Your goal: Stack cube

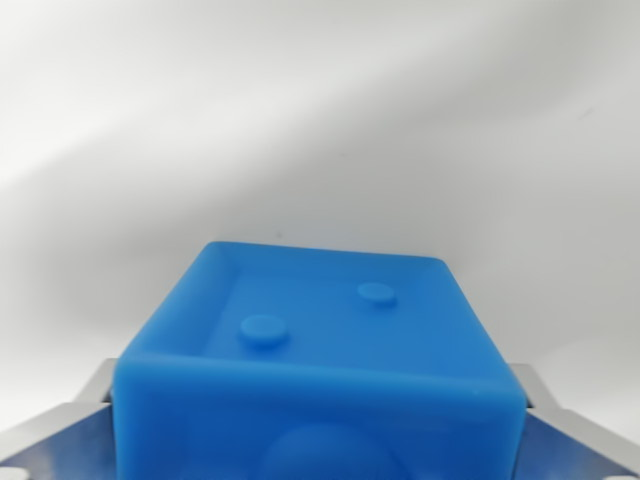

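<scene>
Blue cube (pixel 318 370), moulded plastic, two raised round studs on its recessed upper face; sits low and centred in the wrist view, filling the bottom edge. Gripper (pixel 318 430), metal fingers (pixel 60 440) pressed against the cube's two sides, closed upon it. Background: plain white surface (pixel 320 120), softly shadowed, blurred behind the cube.

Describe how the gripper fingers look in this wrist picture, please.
Only the two fingers show, at the bottom corners. They are silver-grey along the edges, with dark blue inner faces, angled edges and a brushed, slightly shiny surface. No cables or markings are visible.
</scene>
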Robot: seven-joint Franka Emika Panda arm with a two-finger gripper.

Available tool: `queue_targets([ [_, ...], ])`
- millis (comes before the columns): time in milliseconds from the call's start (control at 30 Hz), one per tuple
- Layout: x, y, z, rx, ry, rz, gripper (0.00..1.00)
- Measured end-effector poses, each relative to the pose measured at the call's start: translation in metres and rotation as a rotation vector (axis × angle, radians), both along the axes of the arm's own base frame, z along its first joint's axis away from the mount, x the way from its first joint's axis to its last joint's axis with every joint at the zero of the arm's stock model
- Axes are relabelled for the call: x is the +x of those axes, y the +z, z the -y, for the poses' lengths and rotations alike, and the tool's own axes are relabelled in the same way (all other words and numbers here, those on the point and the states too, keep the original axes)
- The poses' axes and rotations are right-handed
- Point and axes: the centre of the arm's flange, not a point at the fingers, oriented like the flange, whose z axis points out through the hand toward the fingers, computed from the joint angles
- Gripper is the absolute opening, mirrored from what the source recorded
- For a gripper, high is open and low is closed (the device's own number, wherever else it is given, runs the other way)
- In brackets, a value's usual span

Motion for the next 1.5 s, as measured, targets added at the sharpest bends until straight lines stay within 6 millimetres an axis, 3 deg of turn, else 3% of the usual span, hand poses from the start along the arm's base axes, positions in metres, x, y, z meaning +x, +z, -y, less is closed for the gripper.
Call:
queue_targets([
  [800, 0.000, 0.002, 0.000, 0.000, 0.000, 0.001, 0.00],
  [1500, 0.001, 0.047, -0.001, -0.001, 0.000, 0.008, 0.00],
])
